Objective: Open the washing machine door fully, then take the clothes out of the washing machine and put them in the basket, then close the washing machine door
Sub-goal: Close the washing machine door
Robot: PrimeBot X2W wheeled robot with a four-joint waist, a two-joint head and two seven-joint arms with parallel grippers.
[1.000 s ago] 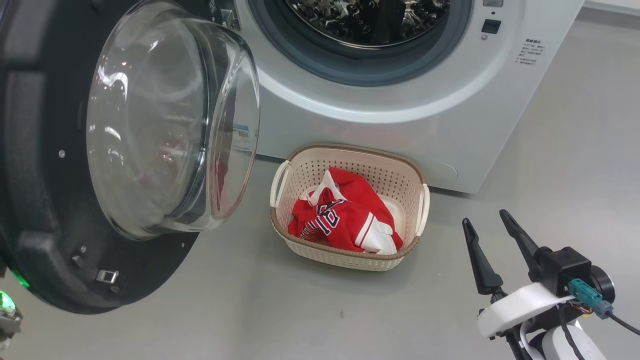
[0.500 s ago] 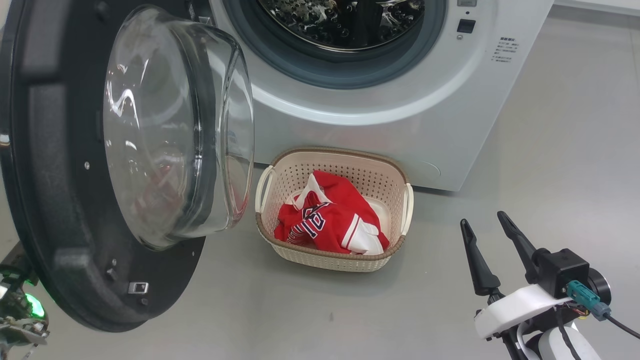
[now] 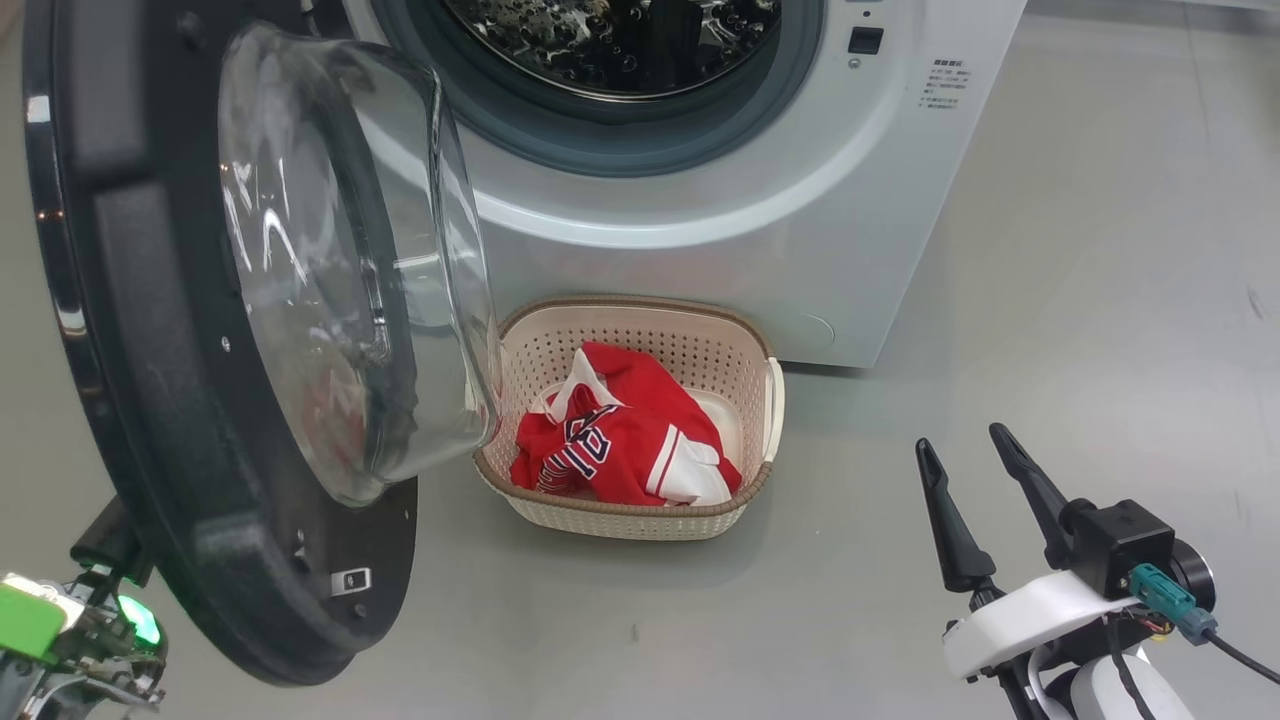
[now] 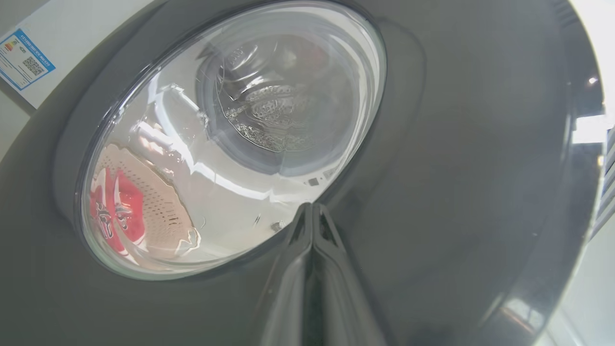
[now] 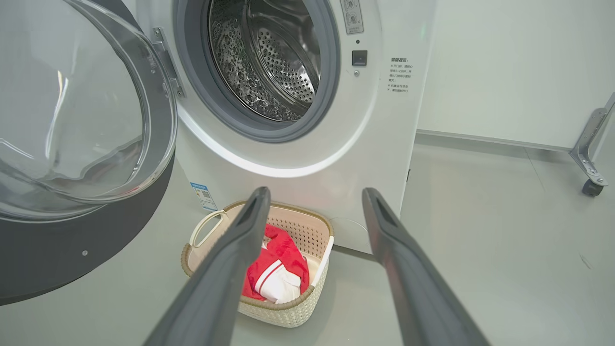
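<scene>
Where a smooth pale grey floor (image 3: 1050, 300) meets a plain light wall (image 5: 504, 57), the washing machine (image 3: 700, 240) is set directly on that floor, and a metal leg on a castor (image 5: 595, 187) is seen by the wall. The washing machine door (image 3: 140, 420) is swung out on its hinge (image 5: 166, 57) at the left of the head view and is seen upright on edge, partly open, its glass bowl (image 3: 340, 260) bulging toward the basket (image 3: 630, 522) and its black outer face turned away from the uncovered drum (image 5: 269, 62). The basket is placed on the floor just before the machine's lower front, its handled ends lying left and right along that front; the clothes (image 3: 625, 440) are heaped inside it. One machine, one door and one basket with two white handles (image 5: 206, 226) are counted; the number of garments in the red heap cannot be told. The left claw (image 4: 312, 216) is pressed fully shut with nothing between its fingers (image 4: 307, 269), its tips pointed at the door's outer face by the glass's edge. The right claw (image 3: 956, 438) is spread wide and empty, raised over the floor well to the right of the basket.
</scene>
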